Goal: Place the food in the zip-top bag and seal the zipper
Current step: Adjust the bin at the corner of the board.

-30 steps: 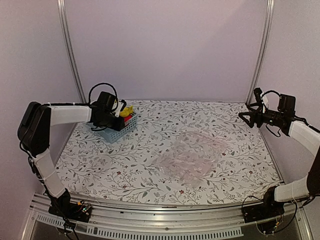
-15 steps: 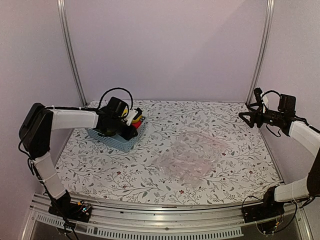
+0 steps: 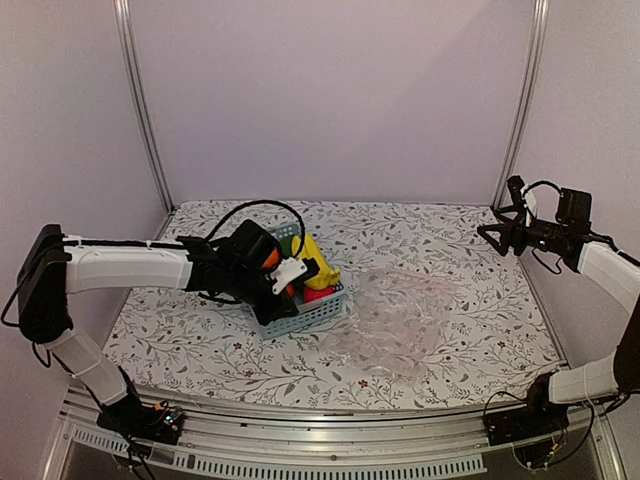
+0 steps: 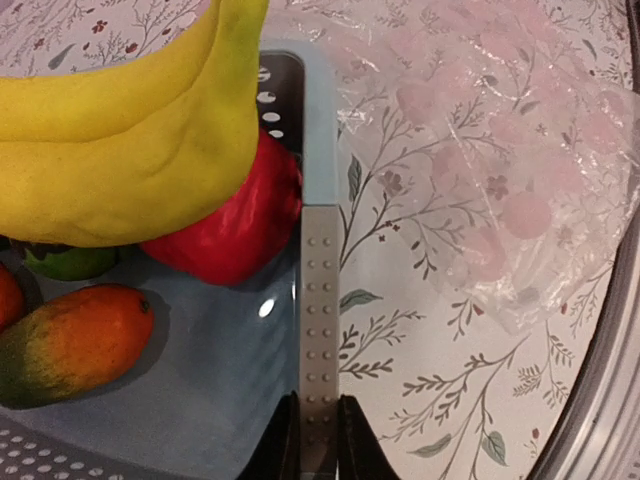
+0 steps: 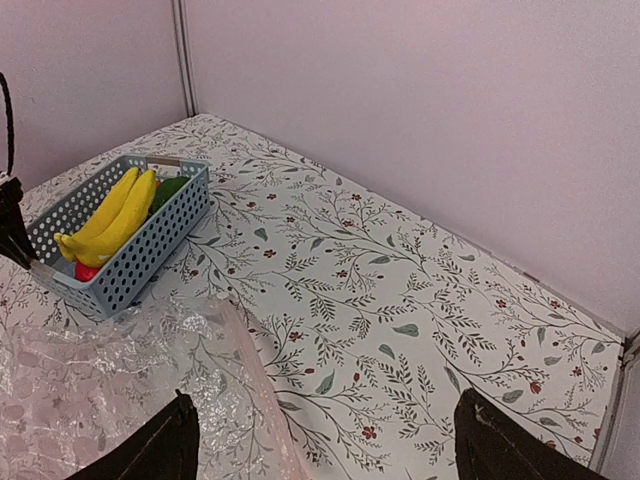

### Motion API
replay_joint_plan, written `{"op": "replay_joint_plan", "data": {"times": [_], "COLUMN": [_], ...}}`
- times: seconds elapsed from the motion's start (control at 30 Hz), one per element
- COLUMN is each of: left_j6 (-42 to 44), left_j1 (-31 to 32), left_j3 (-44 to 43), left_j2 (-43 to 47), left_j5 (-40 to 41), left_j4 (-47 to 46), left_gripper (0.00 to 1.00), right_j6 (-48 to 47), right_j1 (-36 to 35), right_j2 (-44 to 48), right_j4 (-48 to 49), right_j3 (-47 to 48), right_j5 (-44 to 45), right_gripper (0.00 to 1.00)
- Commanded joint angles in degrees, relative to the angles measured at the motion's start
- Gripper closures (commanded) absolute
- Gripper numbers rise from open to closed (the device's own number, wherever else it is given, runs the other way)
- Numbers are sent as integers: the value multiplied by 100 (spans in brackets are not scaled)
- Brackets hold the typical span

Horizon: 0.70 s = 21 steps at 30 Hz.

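My left gripper is shut on the grey rim of the light-blue basket. The basket holds the food: yellow bananas, a red piece, an orange-green piece and a green piece. The clear zip-top bag lies flat on the cloth just right of the basket, and it looks empty. A pale pink strip along its edge looks like the zipper. My right gripper is open and empty, high at the far right.
The floral cloth covers the table. Pink walls and metal corner posts enclose the back and sides. The basket and the bag also show in the right wrist view.
My left gripper has dragged the basket from the back left corner towards the middle, up against the bag. The right arm has not moved.
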State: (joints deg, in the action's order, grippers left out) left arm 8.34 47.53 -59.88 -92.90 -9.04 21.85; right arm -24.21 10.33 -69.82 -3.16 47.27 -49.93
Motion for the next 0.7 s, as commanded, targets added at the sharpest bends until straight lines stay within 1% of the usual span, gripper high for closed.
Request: {"op": "replay_joint_plan", "data": {"times": [0.0,0.1,0.17,0.2,0.23,0.3,0.4,0.43,0.47,0.5,0.57,0.67], "left_j6": [38,35,42,50,71,99,-276,-537,-931,-1276,-2034,-2982], "left_j1": [8,7,7,7,4,13,24,11,-49,-177,-484,-761], "left_j3": [330,719,944,1052,1135,1193,1045,975,811,649,327,18], "left_j2": [684,1096,1339,1461,1568,1742,1933,1982,1978,1948,1795,1553], "left_j5": [637,854,886,1059,1134,1233,1577,1938,2465,2815,3235,3897], "left_j4": [624,873,1022,1065,1091,1174,1135,1038,1008,1062,1342,1890], "left_gripper": [88,87,85,82,77,64,43,34,29,27,29,30], "right_j6": [-31,-32,-32,-31,-25,-31,-40,-40,-40,-40,-47,-64], "right_j1": [29,27,30,26,30,31,26,28,29,26,30,25], "right_j2": [10,-13,-20,-24,-34,-68,-92,-89,-85,-78,-68,-45], "right_j4": [-115,-124,-124,-135,-151,-183,-202,-209,-211,-207,-216,-232], "right_j3": [90,99,99,106,119,140,143,143,143,143,149,151], "right_j5": [-60,-78,-112,-126,-141,-172,-198,-201,-203,-204,-201,-201], "right_gripper": [13,13,13,13,13,14,14,14,14,14,14,14]}}
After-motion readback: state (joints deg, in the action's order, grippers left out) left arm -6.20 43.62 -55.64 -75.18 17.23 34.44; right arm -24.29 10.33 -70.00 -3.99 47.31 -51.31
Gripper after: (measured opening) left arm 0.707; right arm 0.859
